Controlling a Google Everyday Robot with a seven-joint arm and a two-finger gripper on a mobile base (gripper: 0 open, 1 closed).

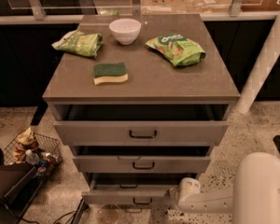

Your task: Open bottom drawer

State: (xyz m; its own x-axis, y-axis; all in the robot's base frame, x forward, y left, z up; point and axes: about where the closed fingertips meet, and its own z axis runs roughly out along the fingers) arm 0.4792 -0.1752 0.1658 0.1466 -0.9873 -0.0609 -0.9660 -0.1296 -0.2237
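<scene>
While the bottom drawer (116, 197) stands pulled partly out at the foot of the cabinet (154, 85), our hand (178, 197) sits low, just at its right end. Whether it's gripping anything, we cannot tell.
</scene>
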